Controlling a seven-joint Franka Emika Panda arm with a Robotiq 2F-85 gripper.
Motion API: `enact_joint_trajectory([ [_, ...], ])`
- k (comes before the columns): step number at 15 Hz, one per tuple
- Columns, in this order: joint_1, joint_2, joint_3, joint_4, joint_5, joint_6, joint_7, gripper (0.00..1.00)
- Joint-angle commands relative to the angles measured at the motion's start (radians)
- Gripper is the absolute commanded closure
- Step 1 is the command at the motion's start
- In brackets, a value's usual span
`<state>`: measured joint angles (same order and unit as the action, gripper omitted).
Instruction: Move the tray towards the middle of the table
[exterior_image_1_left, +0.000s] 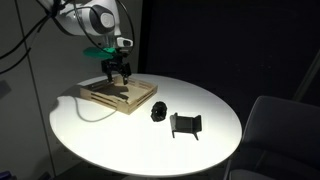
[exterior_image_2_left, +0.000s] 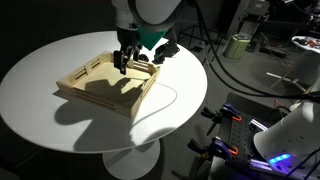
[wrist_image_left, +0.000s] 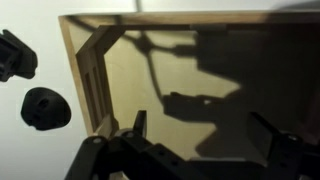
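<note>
The light-wood tray (exterior_image_1_left: 120, 97) lies on the round white table (exterior_image_1_left: 200, 140) near its edge; both exterior views show it (exterior_image_2_left: 105, 85). My gripper (exterior_image_1_left: 117, 75) is directly over the tray, and it also shows in an exterior view (exterior_image_2_left: 128, 62). In the wrist view the gripper (wrist_image_left: 205, 135) is open and empty, fingers spread above the tray's floor (wrist_image_left: 200, 60). One finger is just inside the rim. I cannot tell whether it touches the wood.
A small black roundish object (exterior_image_1_left: 158, 112) and a black bracket (exterior_image_1_left: 185, 124) sit beside the tray toward the table's middle; the wrist view shows both (wrist_image_left: 45, 107) (wrist_image_left: 15, 55). A grey chair (exterior_image_1_left: 280, 130) stands by the table. A thin cable's shadow crosses the tabletop.
</note>
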<state>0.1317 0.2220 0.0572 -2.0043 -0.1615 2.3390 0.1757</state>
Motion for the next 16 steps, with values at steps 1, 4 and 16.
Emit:
enact_joint_trajectory([
  [1,0.009,-0.003,-0.021,0.112,-0.055,-0.104,0.056,0.00],
  [4,0.011,-0.011,-0.023,0.187,-0.066,-0.229,0.100,0.00],
  [16,-0.012,-0.145,0.005,0.209,0.149,-0.523,0.055,0.00],
])
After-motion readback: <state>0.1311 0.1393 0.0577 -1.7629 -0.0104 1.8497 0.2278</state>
